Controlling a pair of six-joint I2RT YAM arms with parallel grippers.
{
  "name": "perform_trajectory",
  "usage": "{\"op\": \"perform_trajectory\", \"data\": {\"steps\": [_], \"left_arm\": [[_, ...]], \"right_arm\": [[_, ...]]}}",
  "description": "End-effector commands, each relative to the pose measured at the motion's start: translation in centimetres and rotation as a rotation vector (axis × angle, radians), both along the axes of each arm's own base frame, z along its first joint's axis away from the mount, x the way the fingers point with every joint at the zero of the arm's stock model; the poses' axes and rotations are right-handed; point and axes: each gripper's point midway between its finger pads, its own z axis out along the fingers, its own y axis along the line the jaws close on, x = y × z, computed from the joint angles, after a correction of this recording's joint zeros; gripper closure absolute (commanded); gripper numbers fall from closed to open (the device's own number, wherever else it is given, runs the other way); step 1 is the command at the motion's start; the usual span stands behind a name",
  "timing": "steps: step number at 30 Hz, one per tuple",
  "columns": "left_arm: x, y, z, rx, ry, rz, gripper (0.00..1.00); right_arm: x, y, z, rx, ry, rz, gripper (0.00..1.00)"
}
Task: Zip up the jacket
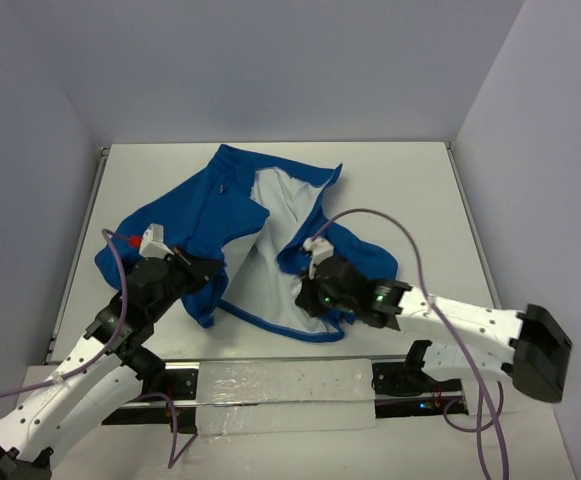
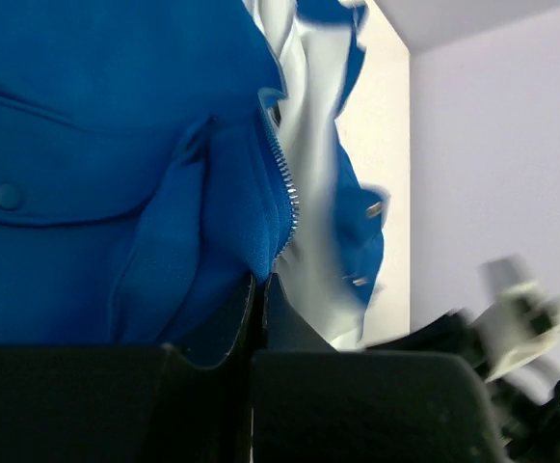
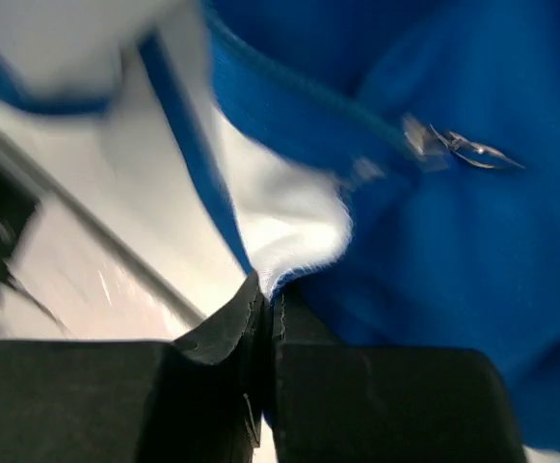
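Both left end effector (image 2: pixel 258 291) and right end effector (image 3: pixel 265 297) clamp the jacket (image 1: pixel 208 215), its zipper pull (image 3: pixel 467 150) blurred.

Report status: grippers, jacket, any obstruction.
Left gripper shut on jacket edge by zipper teeth. Right gripper shut on opposite front edge. Jacket open, unzipped. Nothing blocking.

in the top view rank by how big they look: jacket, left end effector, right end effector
1. jacket, clearly largest
2. left end effector and right end effector: look about alike, so unranked
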Motion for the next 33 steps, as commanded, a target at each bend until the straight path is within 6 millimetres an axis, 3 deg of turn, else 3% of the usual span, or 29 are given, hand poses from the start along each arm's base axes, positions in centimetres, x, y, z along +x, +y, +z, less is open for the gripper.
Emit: {"op": "perform_trajectory", "data": {"steps": [1, 2, 3, 6, 11, 14, 16, 18, 19, 22, 28, 31, 33], "left_arm": [[0.6, 2.9, 1.0, -0.02, 0.007, 0.171, 1.0], [0.6, 3.1, 1.0, -0.024, 0.003, 0.18, 1.0], [0.6, 3.2, 1.0, -0.028, 0.001, 0.183, 1.0], [0.5, 3.0, 0.7, -0.026, 0.005, 0.172, 1.0], [0.8, 2.5, 0.2, -0.015, 0.024, 0.155, 1.0], [0.9, 2.3, 0.3, -0.017, 0.018, 0.149, 1.0], [0.9, 2.4, 0.5, -0.015, 0.014, 0.152, 1.0], [0.9, 2.5, 0.6, -0.013, 0.013, 0.155, 1.0], [0.8, 2.6, 0.7, -0.009, 0.013, 0.156, 1.0], [0.5, 2.8, 0.5, -0.002, 0.017, 0.156, 1.0], [0.3, 2.8, 0.1, -0.009, 0.021, 0.153, 1.0], [0.5, 2.4, 0.0, -0.014, 0.019, 0.143, 1.0], [0.7, 2.3, -0.1, -0.007, 0.02, 0.139, 1.0]], "right_arm": [[-2.3, 1.0, -3.7, -0.186, 0.037, 0.064, 0.54], [-2.5, 0.6, -4.0, -0.207, 0.045, 0.062, 0.38], [-2.4, 0.3, -4.0, -0.217, 0.043, 0.052, 0.3], [-2.2, -0.3, -2.6, -0.193, 0.009, 0.036, 0.2], [-1.0, -0.2, 1.2, -0.108, -0.044, -0.02, 0.26], [-0.6, 1.0, 1.8, -0.069, -0.018, -0.056, 0.37], [-0.2, 1.8, 1.1, -0.071, 0.009, -0.078, 0.34], [0.6, 1.4, -0.3, -0.125, 0.023, -0.141, 0.25], [1.3, 0.7, -1.8, -0.191, 0.032, -0.196, 0.17], [2.3, -2.3, -3.6, -0.271, 0.037, -0.35, 0.07], [2.9, -7.3, -5.2, -0.205, 0.065, -0.46, 0.03], [2.8, -7.7, -6.6, -0.16, 0.122, -0.433, 0.07], [2.3, -6.7, -7.3, -0.128, 0.153, -0.382, 0.14]]}}
